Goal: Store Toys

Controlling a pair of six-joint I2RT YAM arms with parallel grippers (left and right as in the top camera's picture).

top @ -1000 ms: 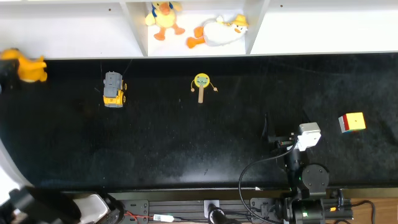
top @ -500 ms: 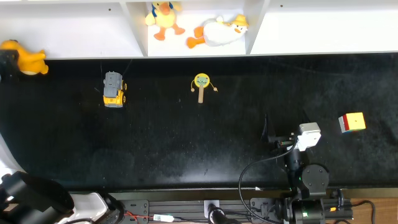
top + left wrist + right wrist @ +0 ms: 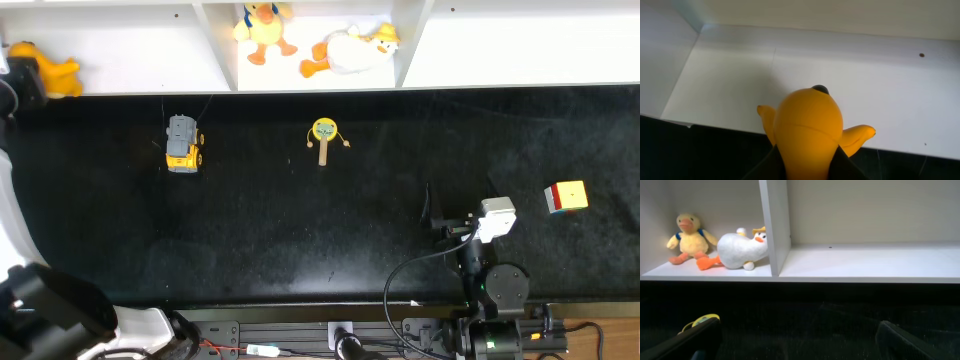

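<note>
Orange toy (image 3: 809,127): gripped in the jaws of my left gripper (image 3: 807,165) at the front edge of the shelf's left compartment (image 3: 730,85), positioned, I judge, for setting down inside. Right gripper (image 3: 797,340): jaws open, parked low over the bench (image 3: 300,220), out of the way.

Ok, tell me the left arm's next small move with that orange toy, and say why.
Probably ease forward a little, deeper into the left shelf compartment, before letting go. The left gripper is shut on the orange plush toy, which in the left wrist view hangs right at the compartment's front edge, with white shelf floor ahead of it.
</note>
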